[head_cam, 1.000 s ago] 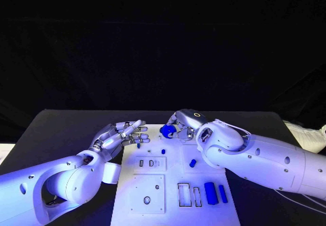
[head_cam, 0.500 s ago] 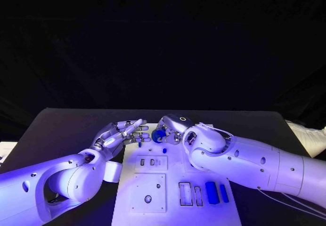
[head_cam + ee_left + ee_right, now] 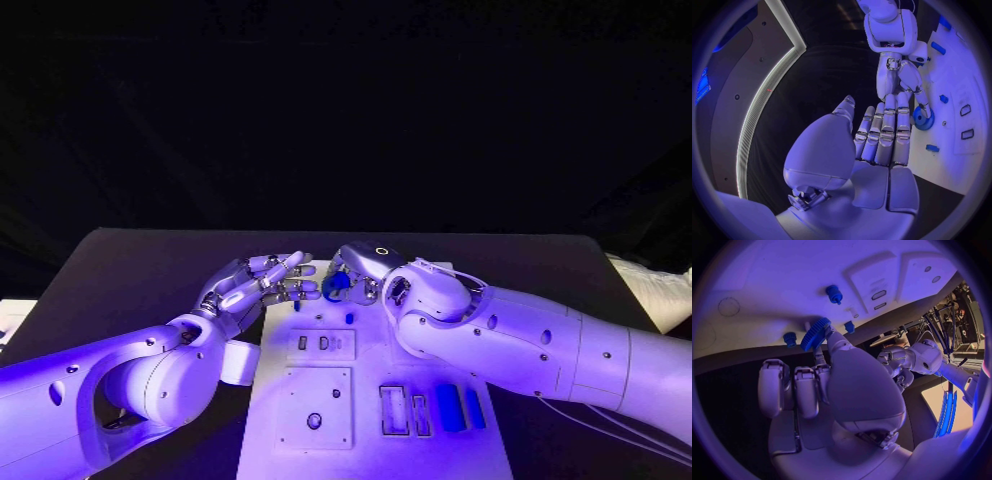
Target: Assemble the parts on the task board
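Observation:
The white task board [image 3: 433,450] lies in the middle of the black table. My right hand [image 3: 369,272] hovers over the middle of its far part and pinches a blue gear [image 3: 336,286] in its fingertips. The right wrist view has that gear [image 3: 815,333] edge-on above the board [image 3: 773,270], at the tips of the right hand [image 3: 836,375]. My left hand [image 3: 264,284] is held flat with straight fingers and holds nothing. Its fingertips lie right beside the gear [image 3: 924,119]; whether they touch it I cannot tell. The left wrist view shows both the left hand [image 3: 879,140] and the right hand [image 3: 901,75].
A small blue peg [image 3: 348,318] stands on the board just in front of the hands. Two blue blocks [image 3: 449,408] lie at its near right, beside narrow slots [image 3: 391,412]. A square plate with holes [image 3: 315,408] sits at the near left. Black table [image 3: 130,270] surrounds the board.
My right hand has carried the gear a little leftward, to right beside the left hand's fingertips. The left hand has barely moved.

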You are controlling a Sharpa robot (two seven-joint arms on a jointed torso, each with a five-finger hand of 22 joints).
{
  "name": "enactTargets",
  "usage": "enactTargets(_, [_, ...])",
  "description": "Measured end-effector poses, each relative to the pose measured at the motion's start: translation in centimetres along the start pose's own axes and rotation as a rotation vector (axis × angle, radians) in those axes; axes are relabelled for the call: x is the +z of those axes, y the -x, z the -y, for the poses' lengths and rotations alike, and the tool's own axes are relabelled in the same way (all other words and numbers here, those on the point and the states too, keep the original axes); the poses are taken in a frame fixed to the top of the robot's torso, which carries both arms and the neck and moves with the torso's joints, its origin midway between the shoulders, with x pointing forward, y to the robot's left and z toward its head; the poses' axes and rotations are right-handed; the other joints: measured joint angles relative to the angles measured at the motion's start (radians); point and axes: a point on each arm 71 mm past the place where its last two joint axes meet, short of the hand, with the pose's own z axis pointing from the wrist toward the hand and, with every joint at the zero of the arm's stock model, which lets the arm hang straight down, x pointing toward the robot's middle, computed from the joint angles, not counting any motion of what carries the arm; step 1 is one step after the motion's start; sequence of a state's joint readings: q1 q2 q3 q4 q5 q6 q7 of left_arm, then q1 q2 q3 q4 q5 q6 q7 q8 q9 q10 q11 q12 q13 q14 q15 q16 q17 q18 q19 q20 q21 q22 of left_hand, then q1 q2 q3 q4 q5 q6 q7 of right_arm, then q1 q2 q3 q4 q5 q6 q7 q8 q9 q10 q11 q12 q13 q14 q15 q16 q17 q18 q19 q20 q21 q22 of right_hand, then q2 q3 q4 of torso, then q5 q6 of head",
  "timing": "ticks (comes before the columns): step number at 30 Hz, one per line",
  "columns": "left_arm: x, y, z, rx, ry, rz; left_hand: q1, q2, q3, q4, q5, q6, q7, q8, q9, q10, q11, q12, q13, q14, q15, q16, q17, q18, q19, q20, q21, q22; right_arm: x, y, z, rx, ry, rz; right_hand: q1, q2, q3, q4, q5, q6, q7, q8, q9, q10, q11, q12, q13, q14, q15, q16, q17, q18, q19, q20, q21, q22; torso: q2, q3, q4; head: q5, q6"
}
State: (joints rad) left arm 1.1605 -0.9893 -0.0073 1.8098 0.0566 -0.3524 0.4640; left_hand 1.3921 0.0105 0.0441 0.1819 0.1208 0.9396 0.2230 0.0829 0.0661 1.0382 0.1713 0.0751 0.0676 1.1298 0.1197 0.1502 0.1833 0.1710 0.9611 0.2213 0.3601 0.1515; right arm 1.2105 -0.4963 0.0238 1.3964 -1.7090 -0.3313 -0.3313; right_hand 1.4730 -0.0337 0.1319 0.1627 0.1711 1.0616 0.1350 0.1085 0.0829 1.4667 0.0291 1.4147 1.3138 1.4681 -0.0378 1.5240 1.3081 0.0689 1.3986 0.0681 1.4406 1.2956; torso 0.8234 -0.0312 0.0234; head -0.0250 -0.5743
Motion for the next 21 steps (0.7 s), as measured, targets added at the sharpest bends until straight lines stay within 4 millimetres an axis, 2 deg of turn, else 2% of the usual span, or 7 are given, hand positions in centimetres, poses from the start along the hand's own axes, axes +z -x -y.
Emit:
enactTargets(2, [0.0,0.0,0.0,0.000,0.000,0.000,0.000,0.000,0.000,0.000,0.000,0.000,0.000,0.000,0.000,0.000,0.000,0.000,0.000,0.000,0.000,0.000,0.000,0.000,0.000,0.000,0.000,0.000,0.0,0.0,0.1,-0.004,-0.001,-0.002,-0.019,-0.007,0.001,0.001,-0.010,-0.006,-0.005,-0.014,0.000,-0.002,0.009,-0.017,0.000,-0.003,0.003,0.000,0.000,0.000,-0.005,0.005,0.000,-0.003,0.000,0.0000,-0.0003,0.000,0.000])
enactTargets(5, [0.0,0.0,0.0,0.000,0.000,0.001,0.000,0.000,0.000,0.000,0.000,0.000,0.000,0.000,0.000,0.000,0.000,0.000,0.000,0.000,0.000,0.000,0.000,0.000,0.000,0.000,0.000,0.000,0.0,0.0,0.2,-0.011,-0.005,-0.005,-0.051,-0.010,0.005,0.006,-0.014,-0.024,0.002,-0.028,0.002,-0.001,0.011,-0.032,0.000,-0.002,0.009,0.000,0.000,0.000,-0.008,0.008,0.000,-0.004,0.000,0.0005,-0.0005,-0.001,0.000])
enactTargets(7, [0.0,0.0,0.0,0.000,0.000,0.001,0.000,0.000,0.000,0.000,0.000,0.000,0.000,0.000,0.000,0.000,0.000,0.000,0.000,0.000,0.000,0.000,0.000,0.000,0.000,0.000,0.000,0.000,0.0,0.0,0.2,-0.015,-0.007,-0.005,-0.063,-0.014,-0.001,0.014,-0.014,-0.026,0.004,-0.029,0.003,0.000,0.018,-0.037,-0.007,-0.002,0.009,0.000,0.000,0.000,-0.006,0.013,0.000,-0.004,0.000,0.0007,-0.0006,-0.001,0.000])
enactTargets(21, [0.0,0.1,0.0,0.001,0.000,0.003,0.000,0.000,0.000,0.000,0.000,0.000,0.000,0.000,0.000,0.000,0.000,0.000,0.000,0.000,0.000,0.000,0.001,0.000,0.000,0.000,0.000,0.000,-0.4,0.0,1.0,-0.025,-0.036,0.004,-0.093,-0.034,-0.010,0.029,-0.014,-0.025,0.004,-0.033,0.003,0.000,0.018,-0.037,-0.006,-0.005,0.013,0.000,0.000,0.000,-0.006,0.020,0.000,-0.004,0.000,0.0012,-0.0012,-0.001,-0.004])
